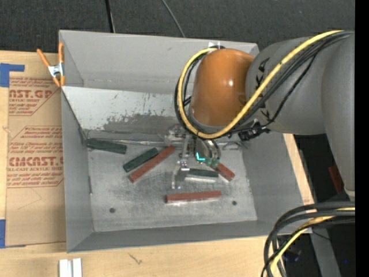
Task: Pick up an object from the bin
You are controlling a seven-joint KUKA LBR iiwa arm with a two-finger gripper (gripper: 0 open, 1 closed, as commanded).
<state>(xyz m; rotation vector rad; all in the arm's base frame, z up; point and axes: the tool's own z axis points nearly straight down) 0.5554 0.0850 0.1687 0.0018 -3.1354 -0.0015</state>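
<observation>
My gripper (184,167) hangs low over the middle of the bin floor, just below the orange cover. Right beside it on the right lie a dark green bar (203,176) and a short reddish-brown bar (225,171), partly hidden by the gripper. A long reddish-brown bar (193,197) lies flat just in front of the gripper, apart from it. To the gripper's left a slanted reddish-brown bar (151,164) rests against a dark green bar (140,160). Nothing can be seen held by the gripper.
Another dark green bar (106,146) lies at the far left of the floor, below the sloped back wall. The arm and its yellow cables cover the bin's right rear part.
</observation>
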